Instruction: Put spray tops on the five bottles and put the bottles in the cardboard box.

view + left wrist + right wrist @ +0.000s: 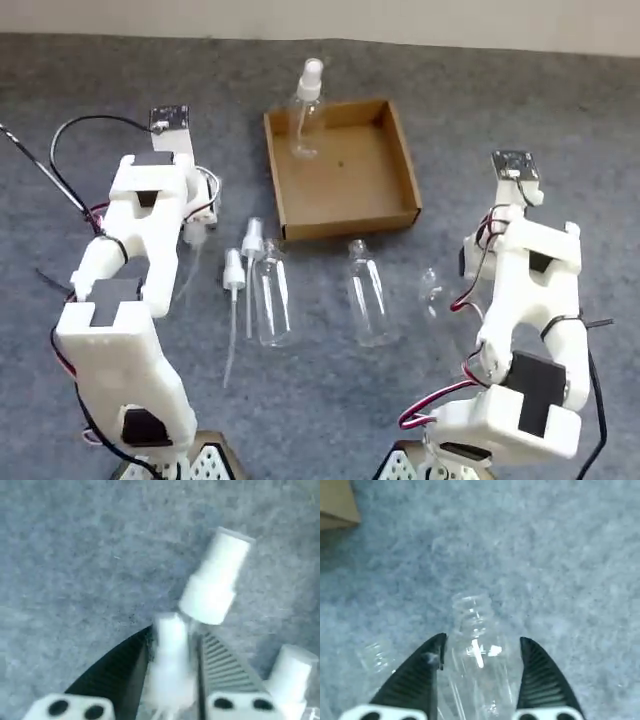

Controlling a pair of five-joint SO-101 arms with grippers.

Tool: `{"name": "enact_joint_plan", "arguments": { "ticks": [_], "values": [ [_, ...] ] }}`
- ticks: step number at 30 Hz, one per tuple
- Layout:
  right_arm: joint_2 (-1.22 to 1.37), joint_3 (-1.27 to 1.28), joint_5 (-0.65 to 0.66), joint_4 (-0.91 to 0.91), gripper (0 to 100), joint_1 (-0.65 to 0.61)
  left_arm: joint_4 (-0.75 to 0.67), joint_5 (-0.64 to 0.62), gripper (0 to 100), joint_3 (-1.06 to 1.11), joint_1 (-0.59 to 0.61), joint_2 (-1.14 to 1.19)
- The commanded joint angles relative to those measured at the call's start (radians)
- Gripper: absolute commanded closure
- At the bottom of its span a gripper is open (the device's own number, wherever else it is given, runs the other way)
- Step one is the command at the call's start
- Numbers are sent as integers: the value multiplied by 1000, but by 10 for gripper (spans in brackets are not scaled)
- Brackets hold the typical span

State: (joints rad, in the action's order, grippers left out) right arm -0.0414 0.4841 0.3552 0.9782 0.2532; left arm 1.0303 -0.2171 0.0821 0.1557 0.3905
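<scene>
A: Where's the spray top (171, 665)?
B: Between your left pincer's closing fingers, over the bench's left side. Your right pincer (482, 640) is at a clear bottle (475, 672) right of centre; I cannot tell whether it grips.
A: How to join them?
B: Secure the bottle first, square the top over its neck, then twist gently.

No readable text, label, brand, number or sign is showing in any of the views. The cardboard box (350, 172), the clear bottles (272, 300) and the white spray tops (234, 270) are all presenting plain, unprinted surfaces to the cameras.
</scene>
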Motion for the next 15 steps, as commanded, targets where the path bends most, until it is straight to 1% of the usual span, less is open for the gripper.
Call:
{"name": "enact_joint_plan", "arguments": {
  "ticks": [1, 5, 11, 15],
  "values": [
    [-42, -1, -5, -13, 953, 13, 51, 29, 915, -58, 12, -30],
    [-42, -1, -5, -12, 953, 15, 164, 41, 914, -122, 8, -76],
    [-42, -1, -3, -12, 951, 13, 276, 163, 912, -140, 7, -131],
    [-42, 1, -2, 18, 902, 13, 308, 242, 915, -114, 13, -117]
  ]
}}
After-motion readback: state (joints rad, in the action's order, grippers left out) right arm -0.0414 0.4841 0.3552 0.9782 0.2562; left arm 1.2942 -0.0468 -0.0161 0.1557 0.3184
